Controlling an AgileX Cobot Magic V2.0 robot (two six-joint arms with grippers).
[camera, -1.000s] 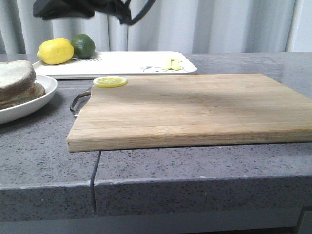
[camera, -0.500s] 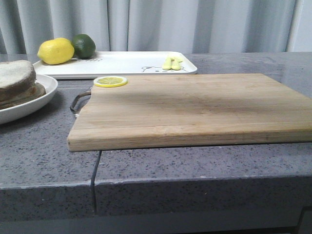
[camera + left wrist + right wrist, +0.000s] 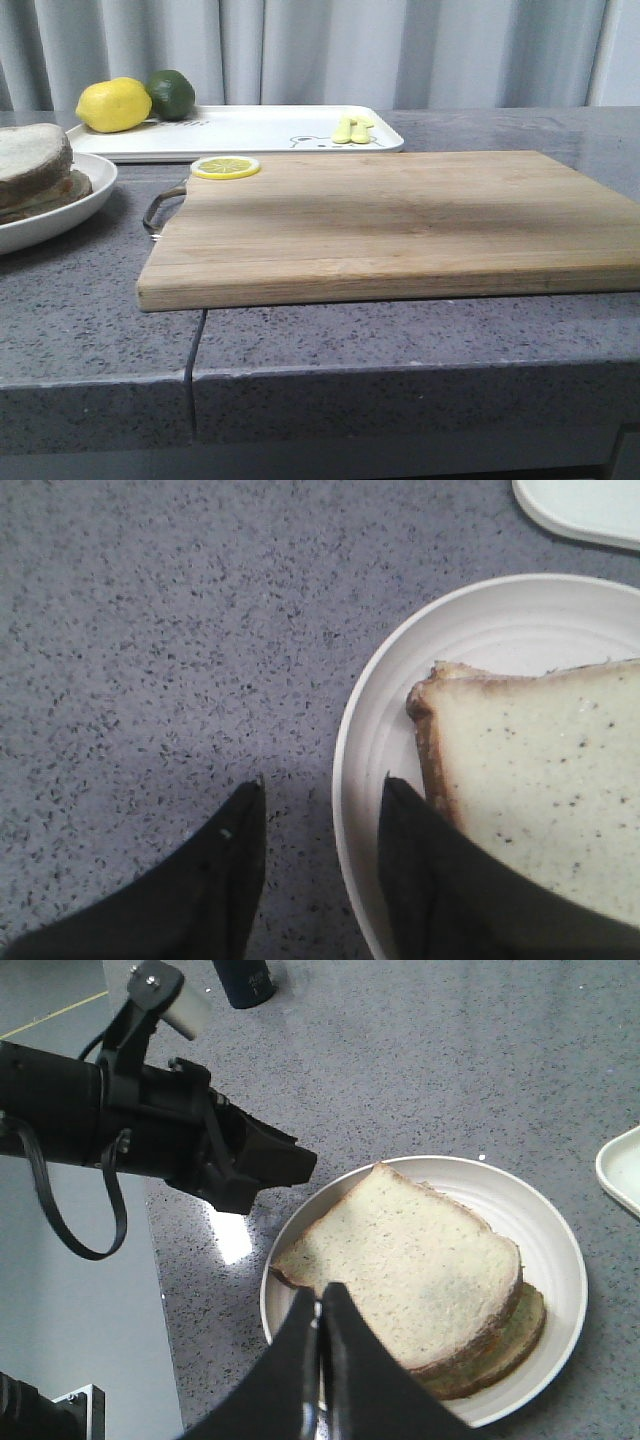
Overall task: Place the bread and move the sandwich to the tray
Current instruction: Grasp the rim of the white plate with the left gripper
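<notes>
The arm seen overhead a second ago is gone; bread [image 3: 410, 1270] is placed on the sandwich [image 3: 500, 1345]. Left pincer [image 3: 322, 810] is spread astride the dish [image 3: 352, 780] rim, right pincer [image 3: 322, 1305] clenched empty.

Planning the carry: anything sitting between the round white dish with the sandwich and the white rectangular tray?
Nothing visible. In the front view the round white dish sits beside the white rectangular tray with bare grey counter between. The wooden cutting board lies off to the right. On the tray, a lemon and avocado fill its far-left corner.

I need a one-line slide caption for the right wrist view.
Shut right gripper above the sandwich in its dish, left gripper beside it.
</notes>
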